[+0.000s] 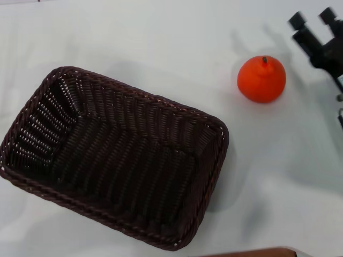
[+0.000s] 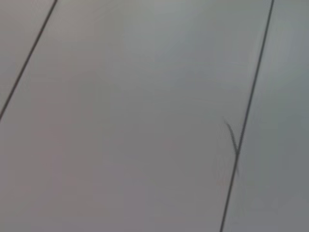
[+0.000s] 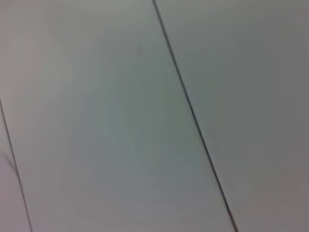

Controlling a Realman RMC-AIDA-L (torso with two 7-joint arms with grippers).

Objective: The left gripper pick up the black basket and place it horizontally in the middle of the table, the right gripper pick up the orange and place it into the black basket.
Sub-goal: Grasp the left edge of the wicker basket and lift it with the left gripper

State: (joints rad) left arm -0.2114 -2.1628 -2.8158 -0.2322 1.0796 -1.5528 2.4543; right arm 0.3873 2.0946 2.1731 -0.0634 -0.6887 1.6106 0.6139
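The black basket (image 1: 161, 101) lies on the white table (image 1: 134, 37) left of centre, slanted, with its opening up and nothing inside. The orange (image 1: 261, 79) sits on the table to the basket's far right, apart from it, stem nub up. My right gripper (image 1: 312, 19) is at the far right edge, just beyond and to the right of the orange, not touching it, with its two black fingers spread apart and empty. My left gripper is out of view. Both wrist views show only a pale flat surface crossed by thin dark lines.
A brown strip (image 1: 252, 252) shows at the near edge of the table, right of the basket's near corner. Bare tabletop lies between the basket and the orange and along the far side.
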